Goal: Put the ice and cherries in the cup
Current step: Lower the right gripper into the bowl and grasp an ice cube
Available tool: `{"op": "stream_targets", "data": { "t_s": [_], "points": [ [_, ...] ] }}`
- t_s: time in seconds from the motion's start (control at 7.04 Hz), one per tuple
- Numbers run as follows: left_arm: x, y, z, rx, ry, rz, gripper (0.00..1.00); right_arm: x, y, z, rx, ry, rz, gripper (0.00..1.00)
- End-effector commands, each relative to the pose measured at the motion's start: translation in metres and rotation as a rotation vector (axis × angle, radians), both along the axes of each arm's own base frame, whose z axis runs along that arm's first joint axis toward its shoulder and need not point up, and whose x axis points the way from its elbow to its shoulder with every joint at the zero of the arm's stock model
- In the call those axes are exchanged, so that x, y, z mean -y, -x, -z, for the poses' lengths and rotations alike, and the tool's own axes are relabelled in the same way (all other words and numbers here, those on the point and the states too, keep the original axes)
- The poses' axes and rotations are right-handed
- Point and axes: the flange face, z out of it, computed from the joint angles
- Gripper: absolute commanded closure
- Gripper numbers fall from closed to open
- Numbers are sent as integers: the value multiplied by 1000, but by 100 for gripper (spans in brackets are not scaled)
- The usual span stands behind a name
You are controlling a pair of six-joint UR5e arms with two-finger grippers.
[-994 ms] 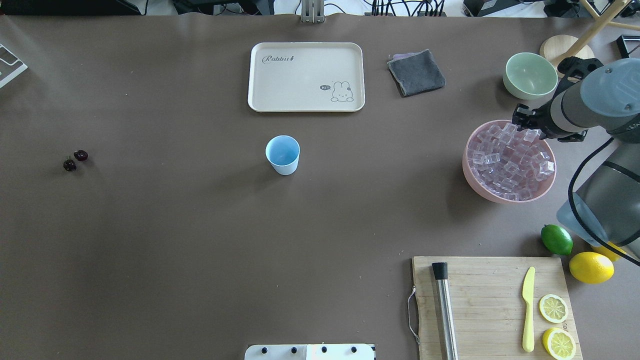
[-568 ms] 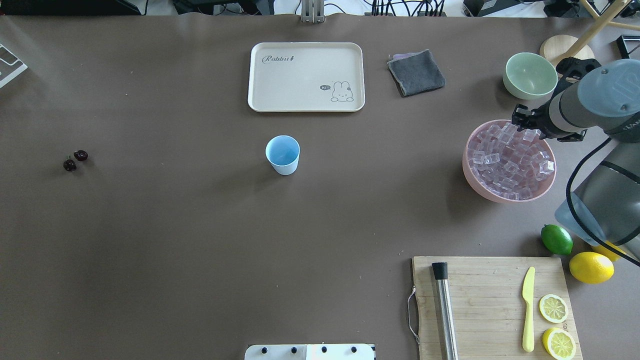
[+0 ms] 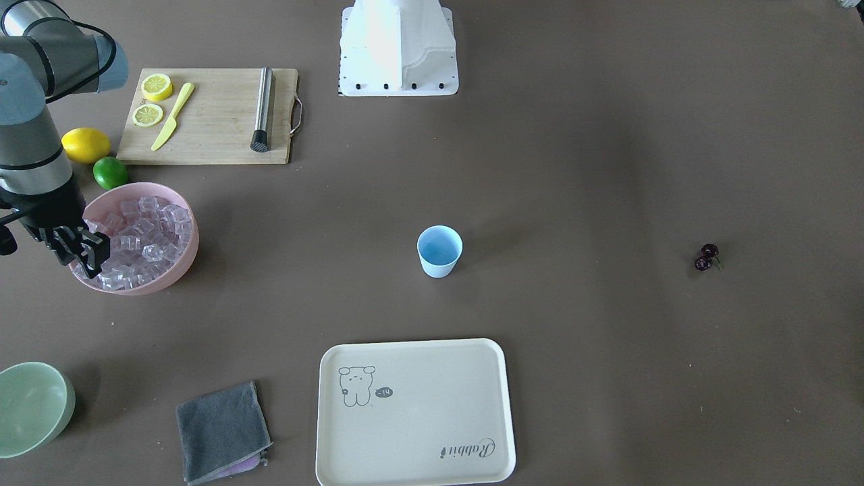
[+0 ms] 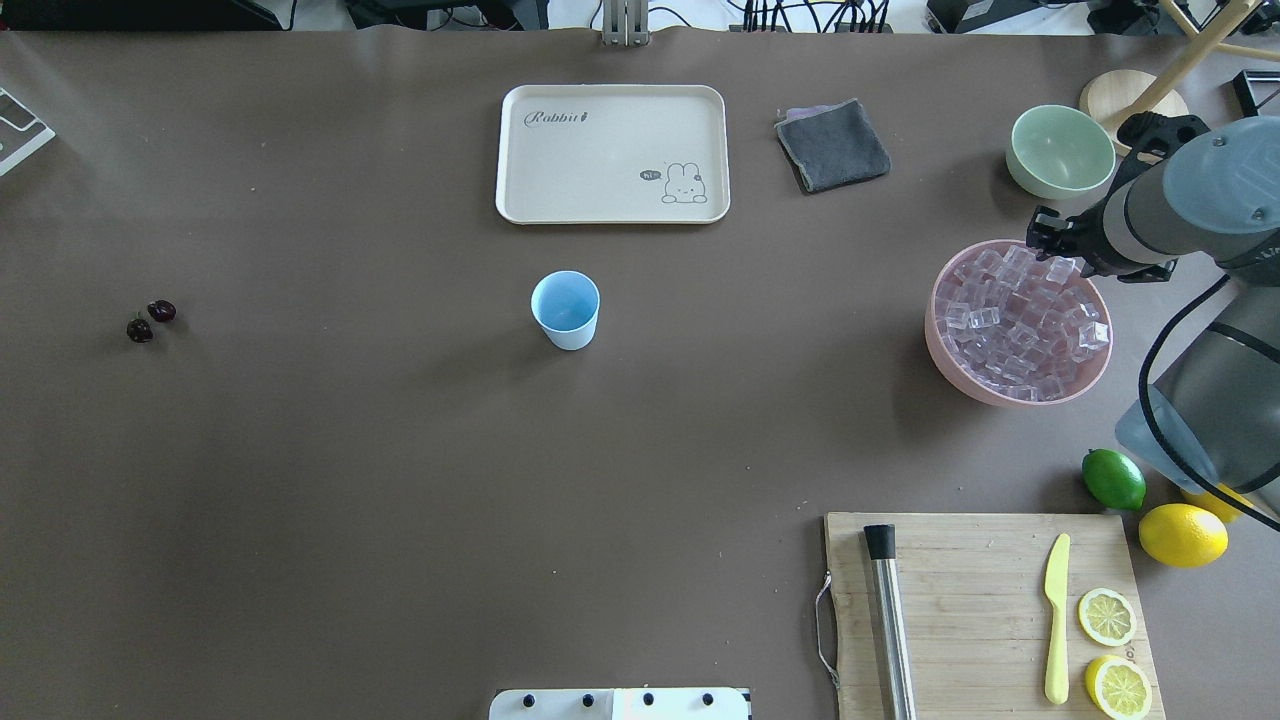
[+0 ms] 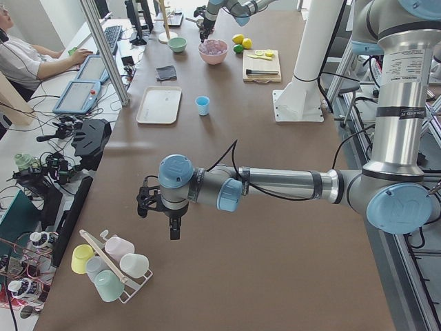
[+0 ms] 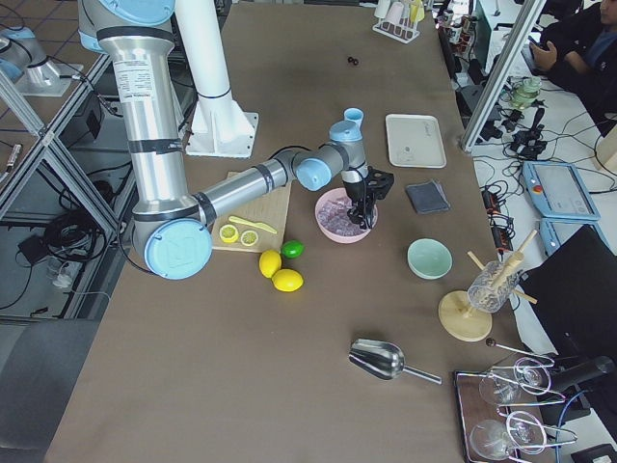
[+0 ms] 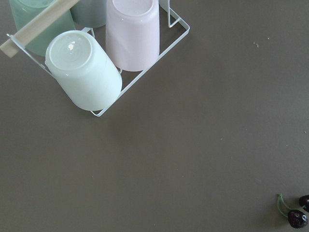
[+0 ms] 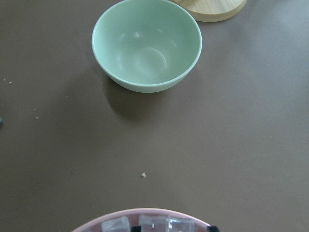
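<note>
The light-blue cup (image 4: 566, 308) stands upright and empty mid-table, also in the front view (image 3: 439, 250). The two dark cherries (image 4: 150, 320) lie on the table far to the left, and at the lower right of the left wrist view (image 7: 297, 217). The clear ice cubes (image 4: 1020, 320) fill a pink bowl (image 4: 935, 345) on the right. My right gripper (image 4: 1042, 238) hangs over the bowl's far rim, just above the ice (image 3: 138, 239); it is part open. My left gripper (image 5: 173, 231) points down over bare table near the cherries; I cannot tell its state.
A pale green bowl (image 4: 1060, 150) stands behind the pink bowl. A cream tray (image 4: 612, 152) and a grey cloth (image 4: 832, 145) lie at the back. A cutting board (image 4: 985, 610) with knife, lemon slices and a metal tool, a lime (image 4: 1113, 479) and a lemon (image 4: 1182, 534) sit front right. A cup rack (image 7: 106, 53) is near the left gripper.
My right arm has not moved; the gripper is still over the bowl. The cup, cherries and ice have not moved.
</note>
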Motion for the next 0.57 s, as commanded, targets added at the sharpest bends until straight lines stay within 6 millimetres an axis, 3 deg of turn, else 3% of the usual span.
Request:
{"op": "stream_targets", "data": {
  "t_s": [0.0, 0.43],
  "points": [
    [0, 0, -2, 0, 4, 0, 2, 1, 1, -5, -8, 6, 1, 46],
    [0, 0, -13, 2, -5, 0, 2, 1, 1, -5, -9, 6, 0, 45]
  ]
}}
